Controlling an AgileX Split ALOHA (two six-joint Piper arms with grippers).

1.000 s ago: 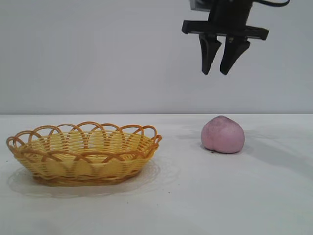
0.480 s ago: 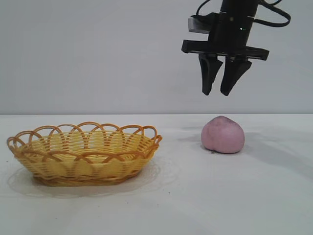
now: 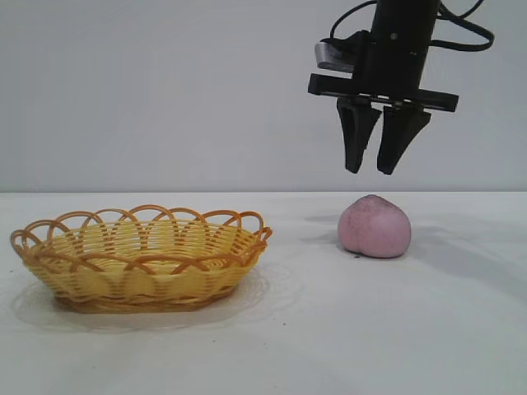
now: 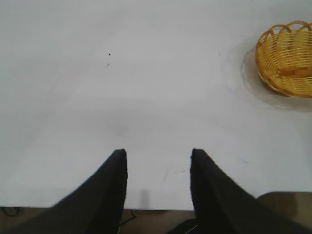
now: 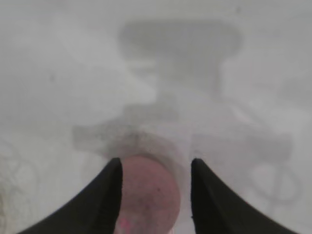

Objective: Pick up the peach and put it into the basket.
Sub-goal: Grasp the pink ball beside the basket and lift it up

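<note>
One basket (image 3: 140, 257) sits without the peach (image 3: 375, 226), well apart.

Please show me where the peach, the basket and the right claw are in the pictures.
peach (image 3: 375, 227): exterior view, middle of its pink side.
basket (image 3: 140, 284): exterior view, front woven wall.
right claw (image 3: 376, 169): exterior view, gap between its fingertips, above the peach.

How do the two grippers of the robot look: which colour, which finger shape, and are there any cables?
The right gripper is black, with two wedge-shaped fingers tapering to blunt tips under a flat black crossbar. A grey block sits on its side, and black cables loop by the wrist. The left gripper shows only two similar black tapered fingers; no cables or markings are visible.
</note>
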